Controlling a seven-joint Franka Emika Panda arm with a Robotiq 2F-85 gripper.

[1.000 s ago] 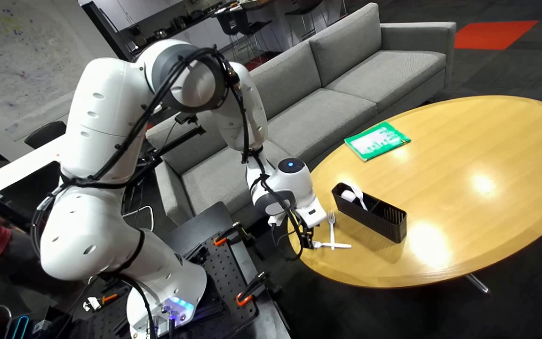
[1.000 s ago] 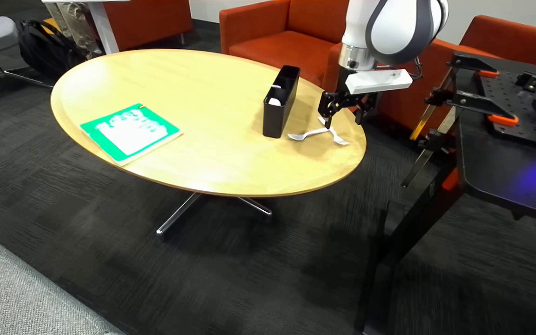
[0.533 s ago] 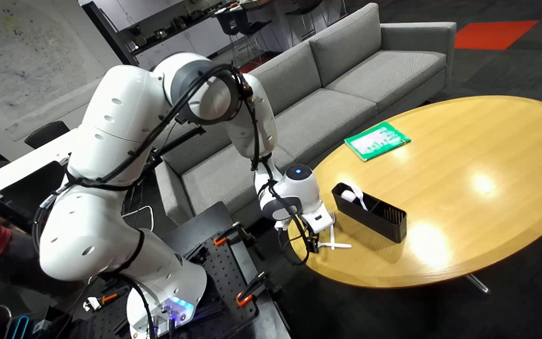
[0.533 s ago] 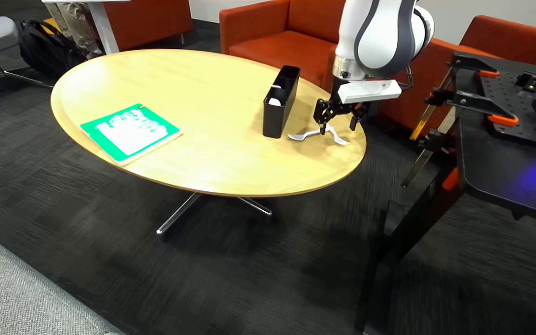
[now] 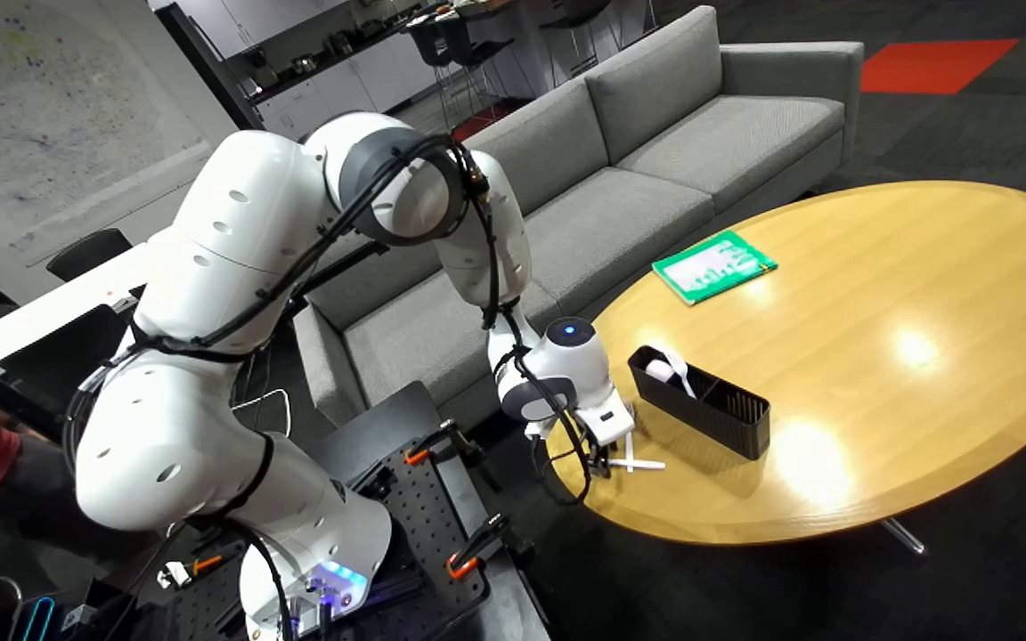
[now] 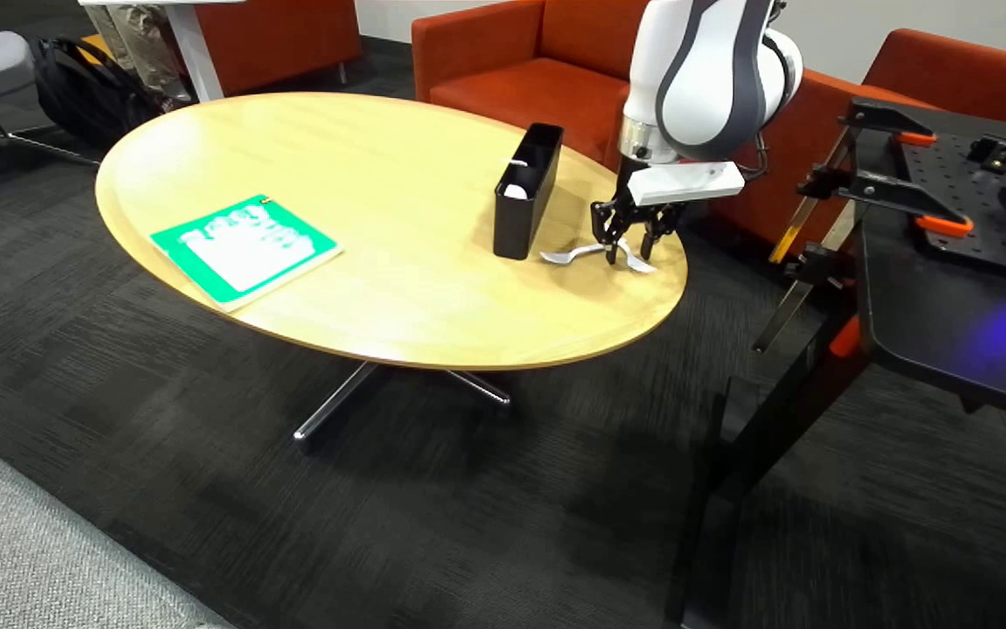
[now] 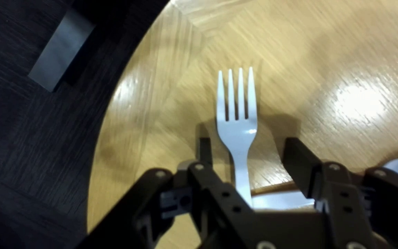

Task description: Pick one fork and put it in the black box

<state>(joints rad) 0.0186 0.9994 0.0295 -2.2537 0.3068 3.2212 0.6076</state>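
A white fork (image 7: 237, 135) lies on the table, tines toward the table edge, in the wrist view. My gripper (image 7: 247, 147) is open. Its fingers (image 7: 301, 166) stand apart on both sides of this fork's neck, not pressing on it. In an exterior view the gripper (image 6: 630, 255) is low over the table at this fork's head (image 6: 640, 265). A second white fork (image 6: 560, 257) lies crossed with it; its handle (image 7: 278, 200) shows under the first one's. The black box (image 6: 516, 229) stands upright beside the forks, in both exterior views (image 5: 700, 418).
White plastic pieces (image 5: 679, 369) lie in one end of the black box. A flat green-and-white packet (image 6: 248, 247) lies farther along the oval wooden table (image 6: 363, 166). The table's rounded edge (image 7: 97, 166) is close to the gripper.
My gripper has come down to the table around the fork. Its fingers stand closer together than before. The forks and the black box have not visibly moved.
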